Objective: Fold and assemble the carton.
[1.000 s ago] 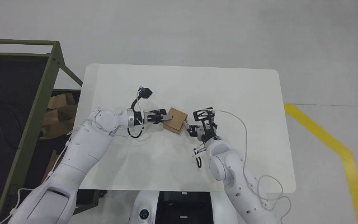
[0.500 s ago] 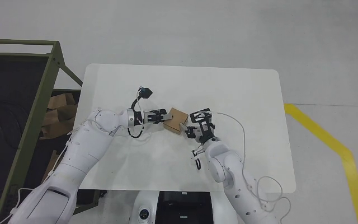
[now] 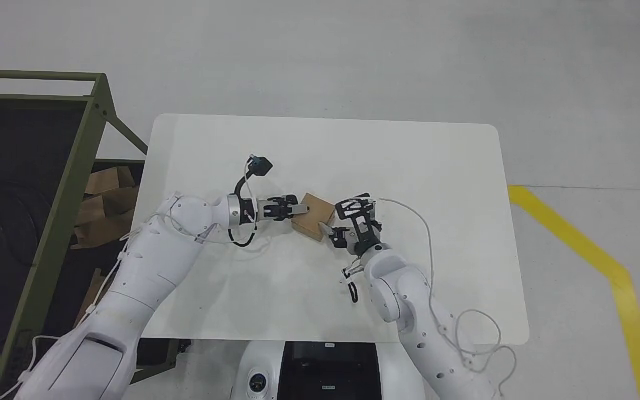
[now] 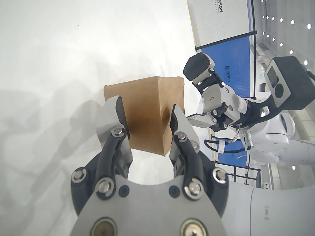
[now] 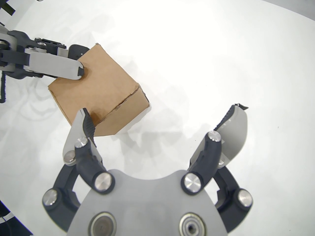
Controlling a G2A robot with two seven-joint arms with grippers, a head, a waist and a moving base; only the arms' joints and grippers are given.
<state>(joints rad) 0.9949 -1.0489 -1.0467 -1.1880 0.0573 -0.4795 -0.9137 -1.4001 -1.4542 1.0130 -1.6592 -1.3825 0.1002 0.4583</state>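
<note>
A small brown carton (image 3: 318,213), closed into a box shape, is at the middle of the white table (image 3: 450,170). My left gripper (image 3: 296,209) is shut on the carton (image 4: 145,104): one finger (image 5: 73,71) presses on its top face and the other sits behind its edge. My right gripper (image 3: 350,214) stands open just right of the carton. In the right wrist view one fingertip (image 5: 85,121) touches the carton (image 5: 103,92) at its near corner, and the other finger is well off to the side over bare table. A seam runs across the carton's corner face.
A green-framed cart (image 3: 70,150) with flat cardboard pieces (image 3: 100,195) stands off the table's left side. A thin white cable (image 3: 428,225) lies on the table right of my right arm. The table's far and right parts are bare.
My right gripper has moved left, up against the carton. The carton has shifted and turned slightly in the left gripper's hold.
</note>
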